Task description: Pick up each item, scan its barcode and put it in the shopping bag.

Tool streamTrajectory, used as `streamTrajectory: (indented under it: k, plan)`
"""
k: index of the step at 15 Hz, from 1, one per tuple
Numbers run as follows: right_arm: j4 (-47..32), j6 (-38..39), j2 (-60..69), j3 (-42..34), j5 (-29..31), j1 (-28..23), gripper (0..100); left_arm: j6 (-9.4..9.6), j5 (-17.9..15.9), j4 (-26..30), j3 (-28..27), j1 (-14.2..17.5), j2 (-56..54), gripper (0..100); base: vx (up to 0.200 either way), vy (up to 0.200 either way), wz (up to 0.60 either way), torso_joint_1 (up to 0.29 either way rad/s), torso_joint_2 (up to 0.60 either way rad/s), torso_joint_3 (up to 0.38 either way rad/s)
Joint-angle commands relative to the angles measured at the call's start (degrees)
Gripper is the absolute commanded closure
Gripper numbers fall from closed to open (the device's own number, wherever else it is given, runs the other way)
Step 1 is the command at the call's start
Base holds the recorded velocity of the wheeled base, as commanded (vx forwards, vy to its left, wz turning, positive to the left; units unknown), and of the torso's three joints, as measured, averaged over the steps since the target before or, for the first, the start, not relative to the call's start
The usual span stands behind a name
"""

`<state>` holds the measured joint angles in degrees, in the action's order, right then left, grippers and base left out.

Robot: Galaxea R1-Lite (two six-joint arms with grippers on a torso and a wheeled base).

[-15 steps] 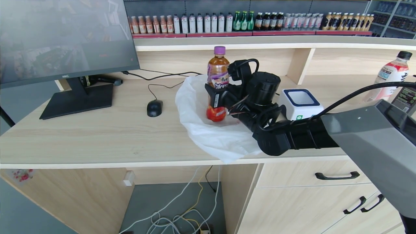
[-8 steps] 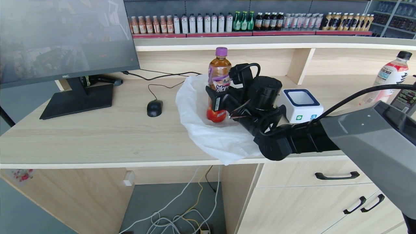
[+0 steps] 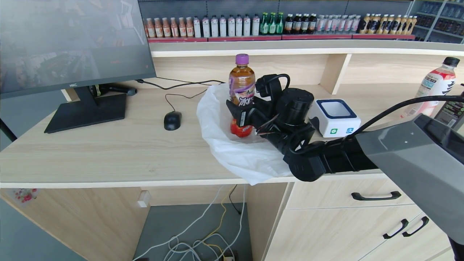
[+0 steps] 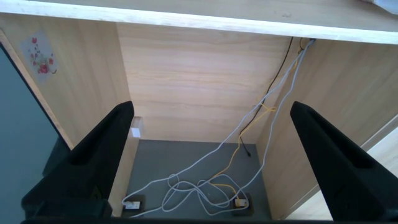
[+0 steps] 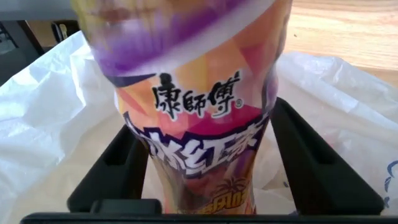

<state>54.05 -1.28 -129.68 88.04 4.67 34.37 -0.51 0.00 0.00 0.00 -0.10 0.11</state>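
My right gripper (image 3: 242, 115) is opening around a tea bottle (image 3: 240, 95) with a purple cap and an orange and purple label. The bottle stands upright in the white shopping bag (image 3: 232, 145), which lies spread on the counter. In the right wrist view the bottle (image 5: 205, 118) sits between the two black fingers (image 5: 118, 168), with the bag (image 5: 50, 112) behind it. The white barcode scanner (image 3: 334, 118) with its blue-framed window stands just to the right of the arm. My left gripper (image 4: 211, 155) hangs open below the counter, facing the cables on the floor.
A second bottle (image 3: 431, 87) with a black cap stands at the counter's far right. A monitor (image 3: 72, 43), a handheld scanner (image 3: 112, 88) and a mouse (image 3: 172, 120) occupy the left side. Drawers (image 3: 362, 217) are below on the right.
The right gripper has shifted the bottle slightly left and down in the bag, tilting it a little. The left arm shows no earlier frame.
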Motion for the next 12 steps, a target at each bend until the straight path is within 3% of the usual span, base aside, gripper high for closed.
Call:
streamTrajectory:
  k: [1, 12]
  plan:
    - [0.5, 0.0, 0.0, -0.1, -0.1, 0.1, 0, -0.02, 0.0, 0.0, 0.0, 0.0, 0.0, 0, 0.0, 0.0, 0.0, 0.0, 0.0, 0.0]
    - [0.4, 0.0, 5.8, -2.2, -0.5, -0.4, 0, -0.02, 0.0, 0.0, 0.0, 0.0, 0.0, 0, 0.0, 0.0, 0.0, 0.0, 0.0, 0.0]
